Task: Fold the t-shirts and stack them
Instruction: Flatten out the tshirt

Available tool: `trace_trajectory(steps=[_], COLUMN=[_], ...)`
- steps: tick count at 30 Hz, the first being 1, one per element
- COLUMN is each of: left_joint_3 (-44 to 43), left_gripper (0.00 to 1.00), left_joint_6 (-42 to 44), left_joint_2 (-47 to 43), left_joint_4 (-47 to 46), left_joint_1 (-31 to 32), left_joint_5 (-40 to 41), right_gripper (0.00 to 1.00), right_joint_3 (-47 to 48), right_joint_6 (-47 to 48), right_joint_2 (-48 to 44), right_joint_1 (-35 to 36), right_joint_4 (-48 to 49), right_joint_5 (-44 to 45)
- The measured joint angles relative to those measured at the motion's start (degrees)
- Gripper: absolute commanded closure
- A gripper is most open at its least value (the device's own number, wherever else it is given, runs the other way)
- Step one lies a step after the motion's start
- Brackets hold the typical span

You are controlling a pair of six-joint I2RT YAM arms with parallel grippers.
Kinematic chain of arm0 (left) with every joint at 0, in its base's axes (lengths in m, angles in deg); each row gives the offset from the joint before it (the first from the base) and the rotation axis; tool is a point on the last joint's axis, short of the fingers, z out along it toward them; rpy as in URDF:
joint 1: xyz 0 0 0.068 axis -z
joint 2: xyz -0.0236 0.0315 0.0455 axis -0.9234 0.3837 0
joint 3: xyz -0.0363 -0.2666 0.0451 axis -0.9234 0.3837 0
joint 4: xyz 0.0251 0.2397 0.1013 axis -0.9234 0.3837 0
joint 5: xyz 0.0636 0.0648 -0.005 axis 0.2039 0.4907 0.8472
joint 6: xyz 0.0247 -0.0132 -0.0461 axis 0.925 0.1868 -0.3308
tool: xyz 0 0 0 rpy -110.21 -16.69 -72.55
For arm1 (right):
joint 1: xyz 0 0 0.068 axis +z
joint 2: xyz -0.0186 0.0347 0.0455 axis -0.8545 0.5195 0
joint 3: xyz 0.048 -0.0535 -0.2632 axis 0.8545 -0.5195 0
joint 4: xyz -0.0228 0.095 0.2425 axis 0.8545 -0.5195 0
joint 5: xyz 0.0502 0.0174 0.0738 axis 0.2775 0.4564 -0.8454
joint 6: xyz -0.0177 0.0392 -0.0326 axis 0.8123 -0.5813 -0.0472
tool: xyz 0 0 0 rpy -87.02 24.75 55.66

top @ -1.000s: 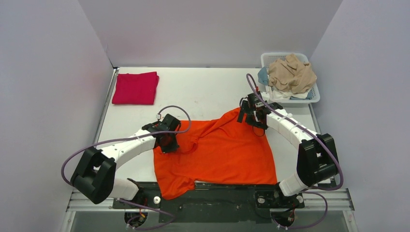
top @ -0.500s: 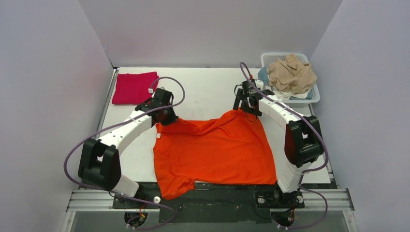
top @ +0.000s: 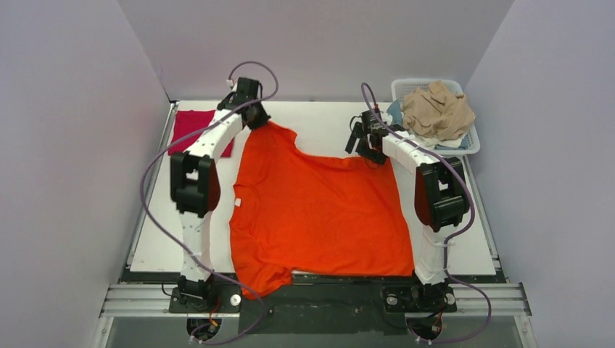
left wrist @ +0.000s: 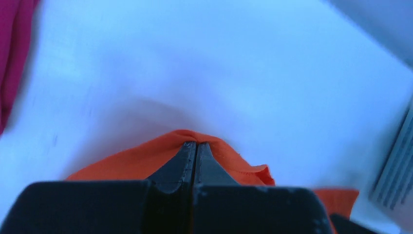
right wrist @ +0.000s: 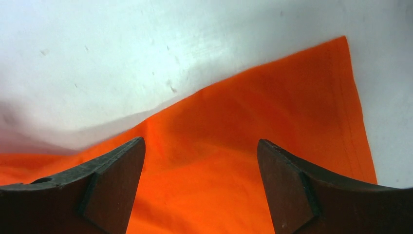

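Note:
An orange t-shirt (top: 319, 210) lies spread over the middle of the table, its near edge hanging over the front. My left gripper (top: 265, 122) is shut on the shirt's far left corner near the back wall; the wrist view shows the pinched orange fabric (left wrist: 160, 151) at my left gripper (left wrist: 196, 144). My right gripper (top: 372, 154) is open over the shirt's far right corner (right wrist: 292, 112), fingers apart with cloth below my right gripper (right wrist: 200, 146). A folded red t-shirt (top: 196, 127) lies at the back left, partly hidden by the left arm.
A white basket (top: 471, 145) at the back right holds a heap of beige and other clothes (top: 435, 109). Grey walls close in the table on three sides. The red shirt's edge shows at the left of the left wrist view (left wrist: 12, 53).
My left gripper has pulled the shirt's corner from the table's middle left up to the back, stretching the shirt out. My right gripper moved back a little with its corner and now stands open.

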Motion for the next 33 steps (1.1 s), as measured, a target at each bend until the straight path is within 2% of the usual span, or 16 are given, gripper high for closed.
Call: trace_trajectory(steps=[1,2,3,4,5,7,10,14,16,20,23,29,33], left_joint_3=[-8.90,-15.67,-24.61,-33.51,-39.85,-50.51,-47.60,-27.23,-22.18,-17.53,-6.19,26.10,42.12], left_gripper=[0.96,0.57,0.35,0.19,0.14,0.13,0.13,0.12,0.12,0.11,0.10,0.09,0.09], left_joint_6=[0.26,0.59,1.22,2.08,2.82,4.31,6.19,8.44,9.05,9.51,9.20,5.38,-1.84], left_joint_2=[5.92,10.34,16.48,22.18,26.49,33.55,32.96,21.70,17.35,10.60,1.84,-19.67,-34.84], left_joint_4=[2.27,3.43,5.07,6.93,8.31,11.93,13.92,9.86,9.97,9.40,7.28,4.17,6.67], left_joint_1=[-0.46,-0.76,-1.16,-1.49,-1.75,-2.19,-2.60,-2.47,-2.34,-1.88,-0.85,3.54,5.51], left_joint_5=[0.68,1.22,1.44,1.64,1.66,1.77,2.01,2.19,2.29,3.21,4.66,6.40,9.64], right_gripper=[0.20,0.20,0.20,0.20,0.20,0.20,0.20,0.20,0.20,0.20,0.19,0.19,0.19], right_joint_3=[1.03,1.90,2.43,2.51,2.54,2.58,2.45,1.29,-0.07,-4.90,-8.41,-19.56,-29.92], right_joint_6=[-0.28,-0.52,-0.81,-1.03,-1.07,-1.05,-0.57,0.46,0.70,1.05,1.20,0.61,-2.60], right_joint_2=[0.50,1.01,1.27,1.29,1.29,1.27,1.25,0.79,0.24,-2.27,-5.14,-18.29,-30.36], right_joint_1=[-0.35,-0.72,-1.07,-1.29,-1.40,-1.81,-1.92,-1.92,-1.70,-0.98,0.42,6.99,11.39], right_joint_4=[0.37,0.76,1.18,1.53,1.57,1.64,1.53,1.51,1.31,0.81,0.28,-2.43,-3.45], right_joint_5=[-0.07,-0.11,-0.17,-0.20,-0.20,-0.22,-0.26,-0.37,-0.42,-0.15,0.59,4.98,7.45])
